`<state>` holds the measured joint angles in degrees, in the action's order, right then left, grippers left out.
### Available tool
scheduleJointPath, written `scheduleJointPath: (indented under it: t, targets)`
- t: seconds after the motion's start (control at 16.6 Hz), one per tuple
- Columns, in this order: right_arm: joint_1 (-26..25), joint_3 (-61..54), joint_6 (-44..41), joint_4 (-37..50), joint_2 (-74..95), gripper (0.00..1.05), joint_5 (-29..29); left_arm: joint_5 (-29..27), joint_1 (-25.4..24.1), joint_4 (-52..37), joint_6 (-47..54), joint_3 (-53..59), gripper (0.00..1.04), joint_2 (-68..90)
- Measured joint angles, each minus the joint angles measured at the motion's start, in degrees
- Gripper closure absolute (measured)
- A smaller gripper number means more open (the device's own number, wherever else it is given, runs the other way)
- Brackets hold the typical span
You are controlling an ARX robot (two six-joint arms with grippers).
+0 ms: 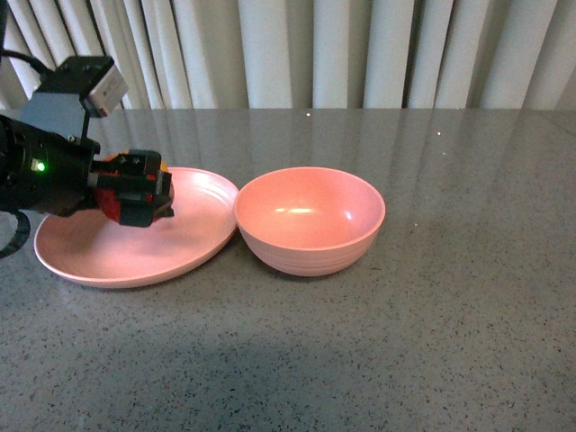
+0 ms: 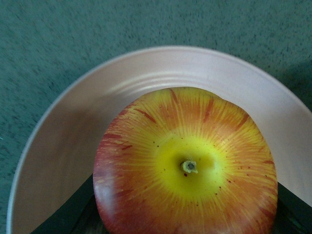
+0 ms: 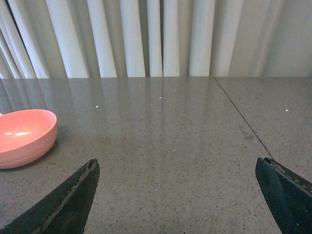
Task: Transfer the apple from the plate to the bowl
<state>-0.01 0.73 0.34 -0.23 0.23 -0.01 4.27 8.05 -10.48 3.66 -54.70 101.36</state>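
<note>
The red-and-yellow apple point(image 2: 185, 165) fills the left wrist view, stem toward the camera, with dark fingers point(image 2: 68, 209) at both its sides. In the front view my left gripper point(image 1: 148, 193) is shut on the apple over the left half of the shallow pink plate point(image 1: 180, 252), hiding nearly all of it. Whether the apple still touches the plate point(image 2: 73, 126) I cannot tell. The deep pink bowl point(image 1: 310, 220) stands empty right beside the plate's right rim. My right gripper point(image 3: 179, 163) is open over bare table, the bowl point(image 3: 22, 136) off to one side of it.
Plate and bowl sit on a grey speckled table point(image 1: 432, 315). White curtains point(image 1: 360, 54) hang behind its far edge. A thin seam point(image 3: 243, 122) runs across the tabletop in the right wrist view.
</note>
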Motion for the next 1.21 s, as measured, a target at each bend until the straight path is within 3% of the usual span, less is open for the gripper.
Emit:
scheduleJointPath:
  t: [0.3,0.66,1.21]
  targets:
    - [0.0,0.0,0.0,0.0,0.0,0.07,0.0,-0.24,5.55,1.51,1.53,-2.01,0.38,-6.91]
    - [0.0,0.0,0.0,0.0,0.0,0.07,0.0,-0.74,17.79,2.91,-2.25,-6.58,0.38,-3.5]
    - [0.0,0.0,0.0,0.0,0.0,0.07,0.0,-1.27,20.0,5.38,-7.08,-9.46,0.38,5.03]
